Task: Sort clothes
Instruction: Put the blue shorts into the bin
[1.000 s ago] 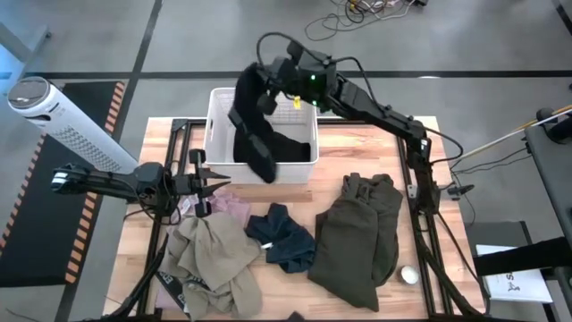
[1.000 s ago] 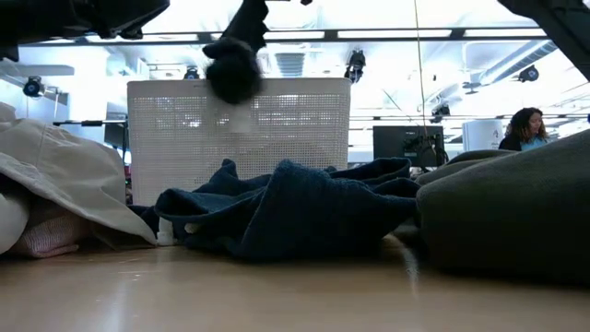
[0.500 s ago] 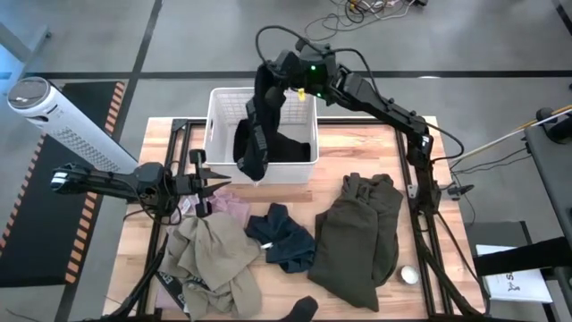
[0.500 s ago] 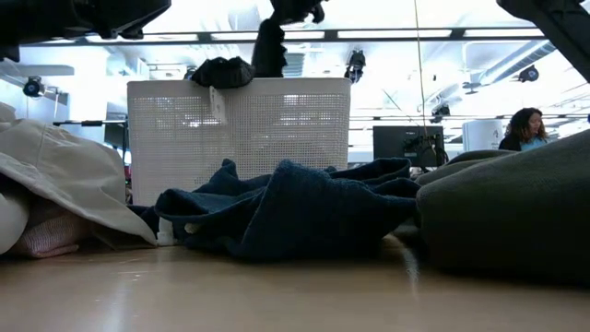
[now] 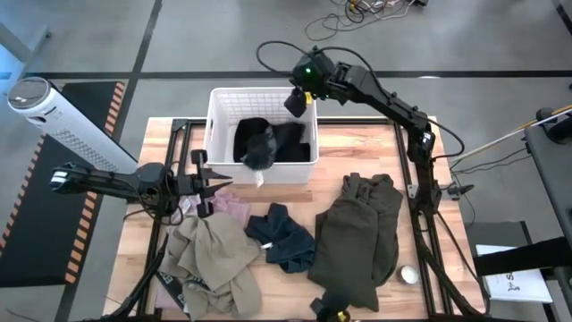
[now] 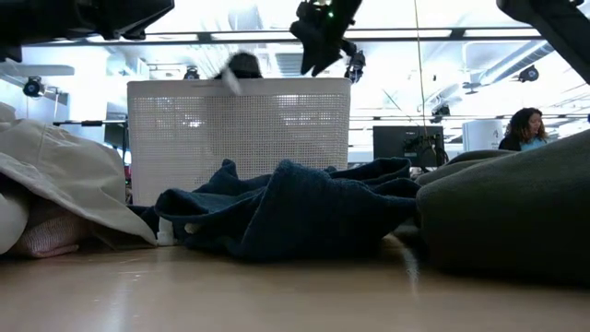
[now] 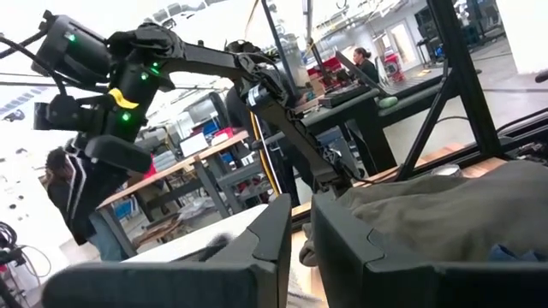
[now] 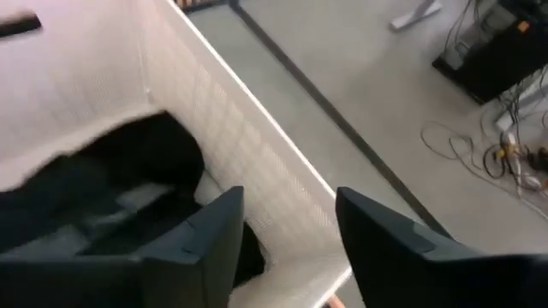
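I've just let the black garment [image 5: 264,143] drop into the bin [image 5: 214,112]; my right claw [image 5: 295,99] hangs spread and empty above its far-right rim, one piece sorted.

Overhead light: even and bright across the worktop [image 5: 357,152]; shadows soft and short beside the clothes [image 5: 357,237].
Low view: ceiling strip lights [image 6: 415,34] glare white; the near worktop and the olive garment [image 6: 507,217] at the frame edge are out of focus.
Blur: the black garment [image 6: 241,65] above the bin [image 6: 240,138] smears; the right wrist view is soft throughout.
Left wrist view: backlit, washed-out room.
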Robot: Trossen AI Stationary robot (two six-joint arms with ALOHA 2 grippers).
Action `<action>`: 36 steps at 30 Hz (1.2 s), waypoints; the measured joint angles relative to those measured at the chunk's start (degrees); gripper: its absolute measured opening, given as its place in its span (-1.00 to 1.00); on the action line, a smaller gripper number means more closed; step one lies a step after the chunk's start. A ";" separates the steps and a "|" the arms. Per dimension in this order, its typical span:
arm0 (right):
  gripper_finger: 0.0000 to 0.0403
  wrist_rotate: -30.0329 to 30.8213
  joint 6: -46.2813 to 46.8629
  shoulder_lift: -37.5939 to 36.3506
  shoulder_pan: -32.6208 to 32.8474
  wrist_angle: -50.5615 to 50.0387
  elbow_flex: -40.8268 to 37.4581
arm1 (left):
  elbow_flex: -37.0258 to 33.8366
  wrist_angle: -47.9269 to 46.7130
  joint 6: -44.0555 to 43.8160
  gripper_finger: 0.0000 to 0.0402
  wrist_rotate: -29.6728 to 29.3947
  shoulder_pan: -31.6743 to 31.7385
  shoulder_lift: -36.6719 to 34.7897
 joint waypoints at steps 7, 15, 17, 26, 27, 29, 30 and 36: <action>0.05 -2.42 -4.92 -4.07 2.22 2.09 -0.02 | 0.00 0.37 0.20 -0.82 -0.08 0.00 0.80; -0.27 -7.74 -11.51 -9.56 10.03 -3.08 0.00 | -0.04 2.67 0.44 -0.84 -0.32 -0.04 2.24; -0.52 -7.78 -13.65 -10.63 12.58 -6.50 0.00 | 0.30 2.65 0.24 -0.90 0.26 -0.04 3.19; -0.98 -7.65 -11.54 -13.71 21.50 -21.75 -4.66 | 19.59 -26.65 -4.75 -0.99 4.27 -1.60 16.34; -0.99 -7.69 -11.58 -14.58 22.59 -21.16 -6.71 | 21.97 -30.05 -5.13 -1.00 4.29 -2.13 18.54; -0.99 -8.07 -11.43 -16.75 24.45 -18.76 -11.79 | 26.23 -35.10 -5.86 -1.00 4.33 -3.42 22.90; -1.00 -8.64 -11.20 -18.00 25.18 -17.58 -14.68 | 27.84 -38.05 -6.34 -1.00 4.33 -4.12 24.93; -1.00 -10.23 -6.68 -29.57 28.06 -9.20 -34.52 | 34.00 -42.94 -11.66 -1.00 4.36 -8.88 35.80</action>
